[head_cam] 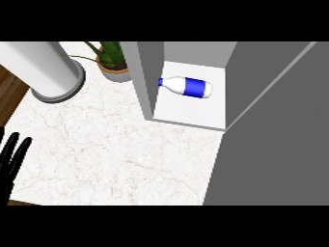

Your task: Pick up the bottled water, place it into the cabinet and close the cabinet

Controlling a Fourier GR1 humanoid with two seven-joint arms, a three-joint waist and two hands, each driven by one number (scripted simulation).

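Fingers of the left hand (2, 161) stood straight and open at the view's left edge, holding nothing, at rest over the tabletop's (117, 149) near corner. Beyond it, toward the far left, a white column (42, 65) rose from a round base. A potted plant (112, 60) sat just beside the cabinet's (144, 72) left wall. Inside, on the white shelf (192, 108), the bottle (186, 86) lay on its side, its cap pointing left and its blue band round the middle, its cap against the left wall. To the right, the door (288, 130) hung open, a broad grey panel filling that side of the view. The right hand did not show, so nothing could be said of it.

As a judgement: picking up and placing looked done, since the bottle was in the cabinet and no hand touched it. Closing the door was what remained.
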